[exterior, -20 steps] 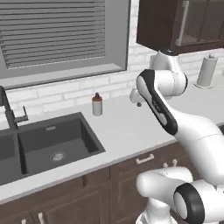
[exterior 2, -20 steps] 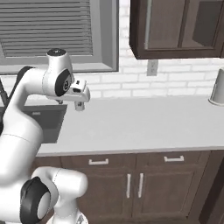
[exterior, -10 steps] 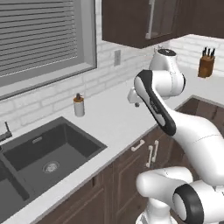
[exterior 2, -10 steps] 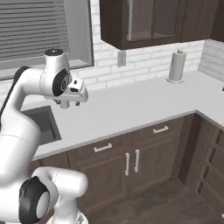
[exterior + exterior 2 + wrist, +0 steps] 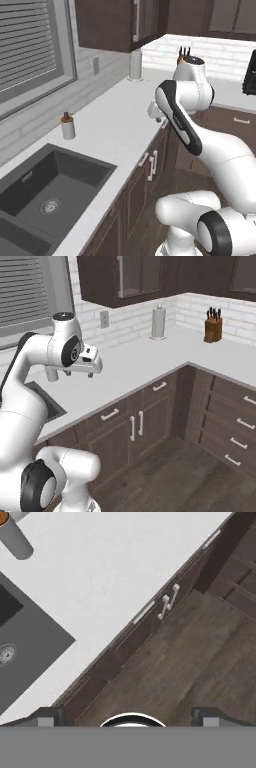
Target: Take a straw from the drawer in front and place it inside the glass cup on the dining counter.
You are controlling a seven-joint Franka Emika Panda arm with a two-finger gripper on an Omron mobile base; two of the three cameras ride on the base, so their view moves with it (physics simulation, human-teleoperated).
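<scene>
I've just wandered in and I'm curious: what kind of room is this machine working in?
A home kitchen, by the look of it: a sink set in a white counter, dark cabinets below, and a knife block by the brick wall.

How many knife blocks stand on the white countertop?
1: the knife block stands on the countertop near the back wall, right of the paper towel roll. Others may be hidden.

Nothing here carries writing I can read. No labels, brands, numbers or signs stand out on any surface.
</scene>
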